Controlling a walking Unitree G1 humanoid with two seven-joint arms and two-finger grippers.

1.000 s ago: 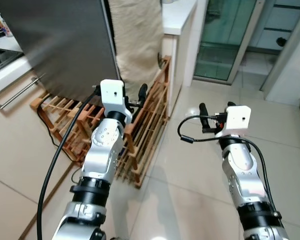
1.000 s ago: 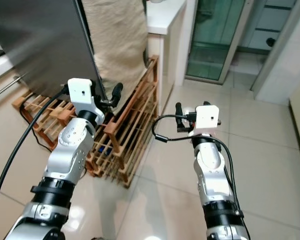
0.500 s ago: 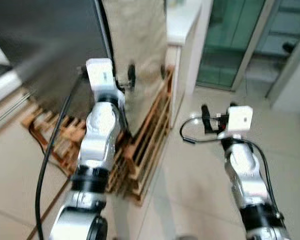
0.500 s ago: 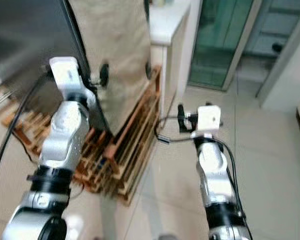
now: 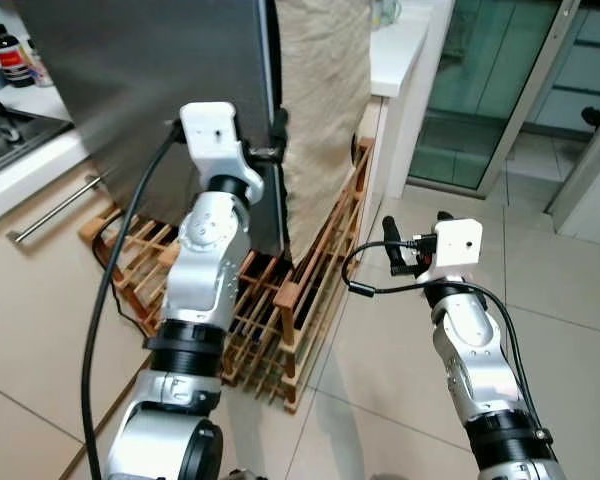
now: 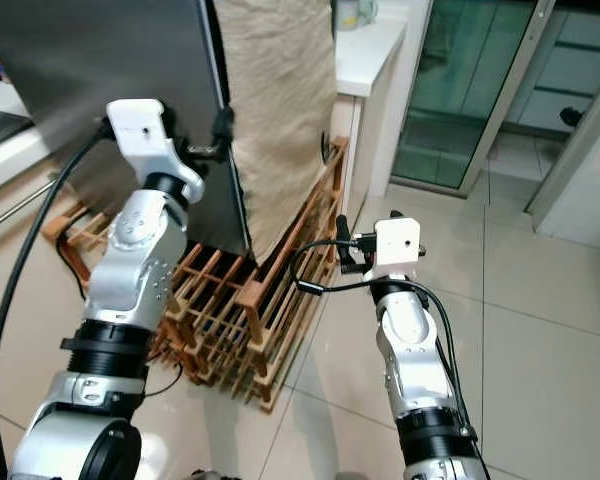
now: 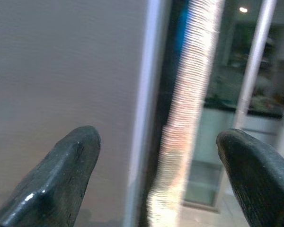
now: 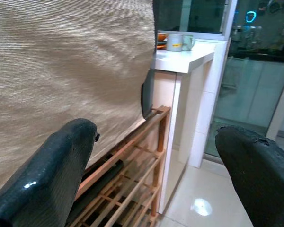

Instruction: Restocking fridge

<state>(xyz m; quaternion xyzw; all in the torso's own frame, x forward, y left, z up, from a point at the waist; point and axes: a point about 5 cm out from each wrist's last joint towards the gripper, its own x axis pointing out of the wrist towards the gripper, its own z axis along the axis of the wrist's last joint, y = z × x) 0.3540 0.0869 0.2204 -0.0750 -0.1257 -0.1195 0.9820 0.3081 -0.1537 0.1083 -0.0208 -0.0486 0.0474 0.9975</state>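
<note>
Fridge [image 5: 150,90], a tall appliance with a dark grey steel front, stands at the robot's left on a low wooden slatted rack [image 5: 280,300], and a beige woven cloth [image 5: 325,100] hangs down just beside its right edge. The left gripper [image 5: 276,150] is raised high against that right edge of the fridge; in the left wrist view its two black fingers [image 7: 61,175] stand spread wide, with the grey panel and its pale vertical edge strip between them, and nothing is pinched. The right gripper [image 5: 412,245] is held out lower, over the pale tiled floor [image 5: 570,320] and near the end of the rack, well apart from the fridge; its fingers [image 8: 52,175] are likewise spread and hold nothing, pointing toward the cloth and the rack. Beyond the cloth a white counter [image 8: 189,59] carries a mug [image 8: 179,42]. A glass door [image 5: 480,100] with a metal frame lies further right. At the far left a hob [image 5: 5,130] sits in a countertop above a drawer front with a metal bar handle [image 5: 55,208], and a dark bottle [image 5: 10,60] stands behind it.
</note>
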